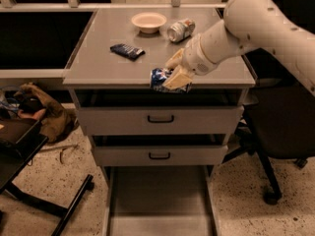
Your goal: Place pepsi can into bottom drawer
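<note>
The pepsi can [158,77], blue with white markings, is held in my gripper [173,75] at the front edge of the grey cabinet top [98,65], partly past the edge. The pale fingers [177,78] are shut on the can and cover its right side. The bottom drawer [157,200] is pulled out below, a wide shallow grey tray with low side walls, directly under the can.
A flat dark blue packet [127,51], a cream bowl [148,21] and a silver can on its side [180,30] lie on the cabinet top. Two closed drawers with black handles [160,119] sit above the open one. An office chair [275,146] stands right, a black stand [29,181] left.
</note>
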